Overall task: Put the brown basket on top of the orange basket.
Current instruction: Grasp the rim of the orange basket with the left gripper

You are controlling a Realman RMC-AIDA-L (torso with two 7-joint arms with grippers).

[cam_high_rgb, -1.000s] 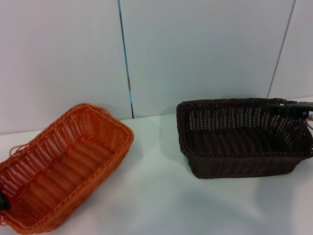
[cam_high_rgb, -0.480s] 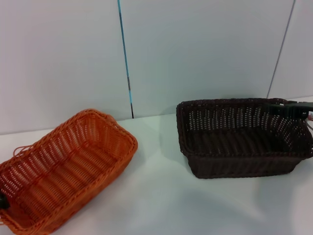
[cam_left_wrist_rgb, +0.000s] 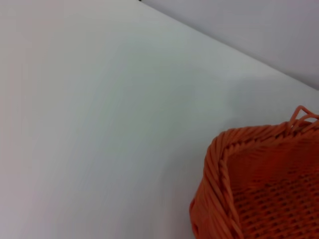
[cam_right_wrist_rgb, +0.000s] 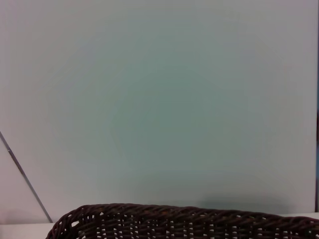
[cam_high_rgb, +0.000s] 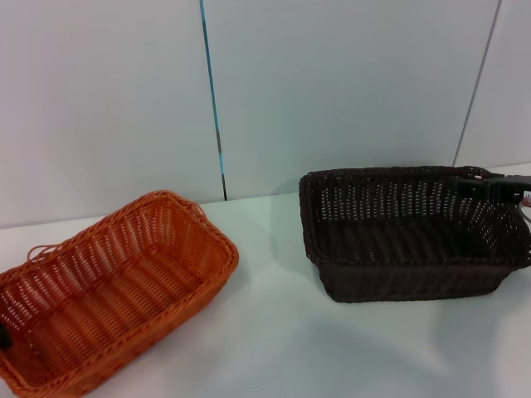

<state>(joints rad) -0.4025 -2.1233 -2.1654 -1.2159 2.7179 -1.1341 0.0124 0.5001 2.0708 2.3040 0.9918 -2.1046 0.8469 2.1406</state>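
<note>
The orange basket (cam_high_rgb: 116, 290) lies at an angle on the white table at the left; one of its corners also shows in the left wrist view as the orange basket (cam_left_wrist_rgb: 264, 184). Only a dark tip of my left gripper (cam_high_rgb: 3, 336) shows at the picture's left edge, shut on the basket's near-left rim. At the right, flat on the table, stands the brown basket (cam_high_rgb: 411, 236), whose braided rim also appears as the brown basket (cam_right_wrist_rgb: 189, 221). My right gripper (cam_high_rgb: 491, 186) sits at its far right rim corner.
The white table (cam_high_rgb: 274, 332) runs between the two baskets. A white panelled wall (cam_high_rgb: 332, 83) closes the back, right behind the brown basket. Loose orange strands (cam_high_rgb: 37, 250) stick out at the orange basket's left end.
The orange basket's far end has swung rightward and sunk lower over the table. The brown basket and the right gripper have stayed put.
</note>
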